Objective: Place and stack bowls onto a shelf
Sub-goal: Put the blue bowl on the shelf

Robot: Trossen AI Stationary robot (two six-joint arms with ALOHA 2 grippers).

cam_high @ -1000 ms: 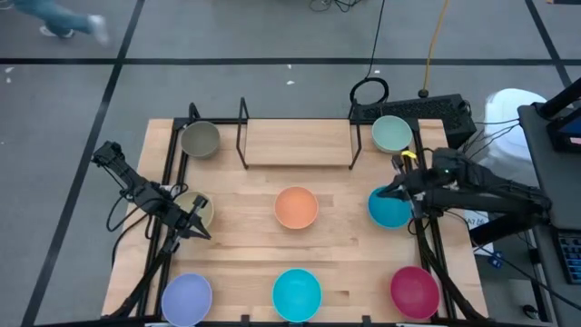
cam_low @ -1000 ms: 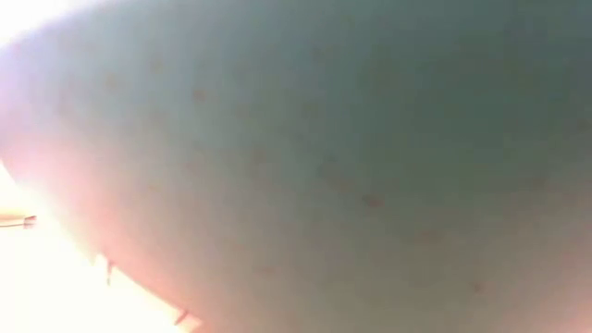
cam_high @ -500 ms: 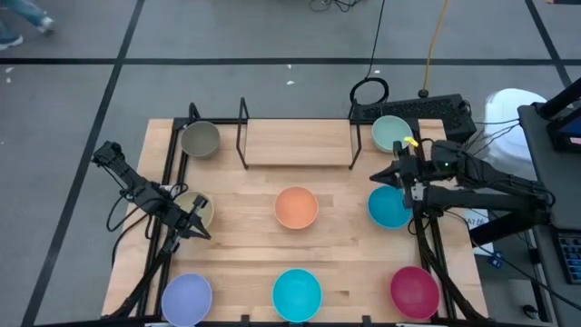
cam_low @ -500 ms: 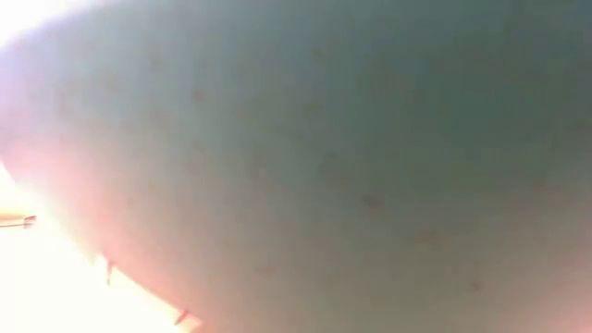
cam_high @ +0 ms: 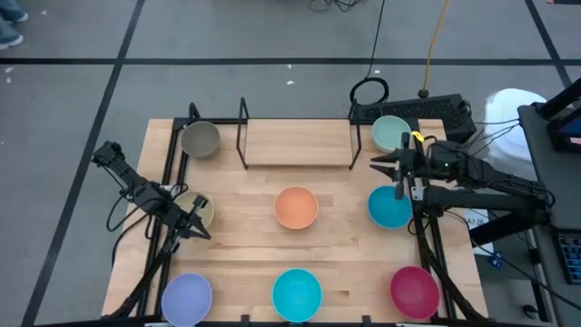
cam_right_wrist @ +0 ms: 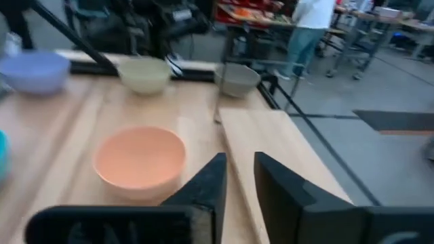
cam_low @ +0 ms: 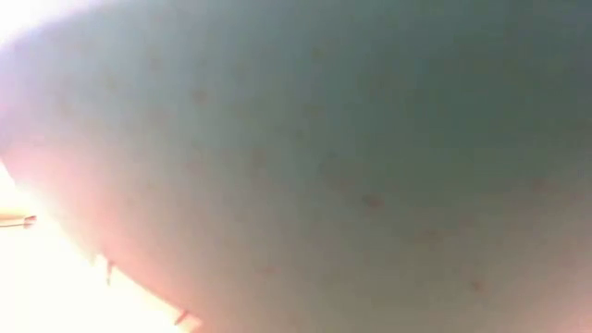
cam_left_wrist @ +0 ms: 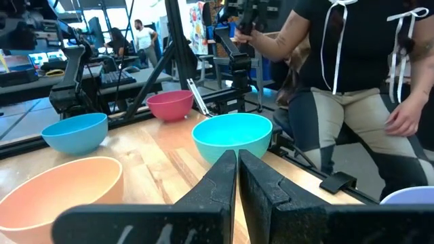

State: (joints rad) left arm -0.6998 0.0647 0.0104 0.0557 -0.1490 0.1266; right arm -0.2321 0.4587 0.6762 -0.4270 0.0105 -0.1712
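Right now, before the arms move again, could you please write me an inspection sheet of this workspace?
Surface: wooden tabletop, flat and dry.
Job's things: shelf at the far edge, its board bare. Eight bowls on the tabletop: grey-olive, mint green, beige, orange, blue, lavender, cyan, magenta. None stacked.
Clutter: nothing seen.
Grippers: left gripper shut, empty, beside the beige bowl. Right gripper slightly open, empty, between the mint green and blue bowls.
Cables: black cable looped on the floor behind the shelf.
Surroundings: seated person close to the table's near edge.
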